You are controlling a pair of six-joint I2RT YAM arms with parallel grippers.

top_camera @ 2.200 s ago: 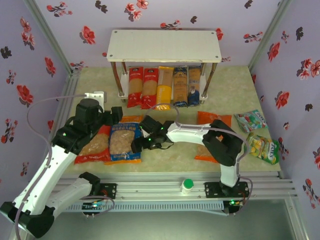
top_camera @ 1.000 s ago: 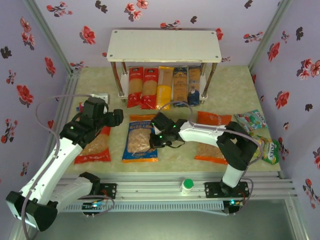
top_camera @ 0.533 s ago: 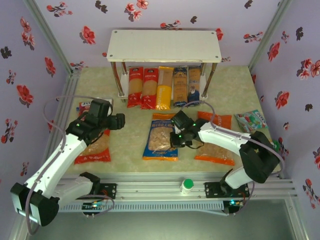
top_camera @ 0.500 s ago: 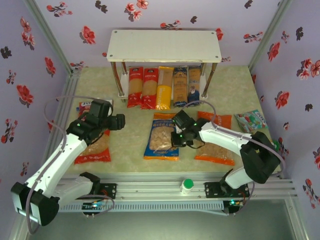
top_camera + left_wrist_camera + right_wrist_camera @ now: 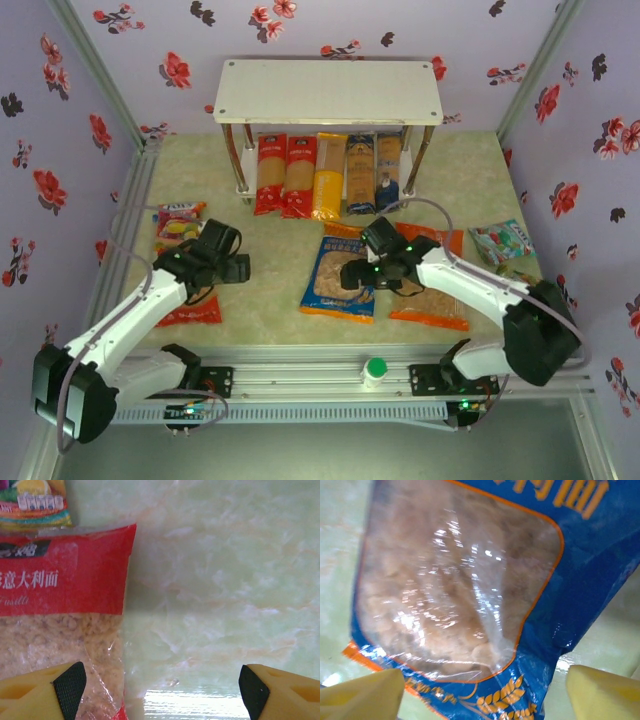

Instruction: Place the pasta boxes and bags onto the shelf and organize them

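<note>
Blue bag [image 5: 335, 290] slid right, beside orange bag [image 5: 435, 305].

Evenly bright from overhead, with soft shadow beneath the shelf [image 5: 330, 92]. White glare on the glossy surface [image 5: 200, 702] and across the clear window of the blue bag [image 5: 585, 555]; wrist close-ups slightly soft.

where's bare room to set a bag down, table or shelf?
On the shelf, the top board is bare. On the table, an open strip runs between the red bag and the blue bag, back to the spaghetti packs. Both back corners beside the shelf legs are free. Crowded: the lower tier, and front right around the blue bag, orange bag and teal packet.
</note>
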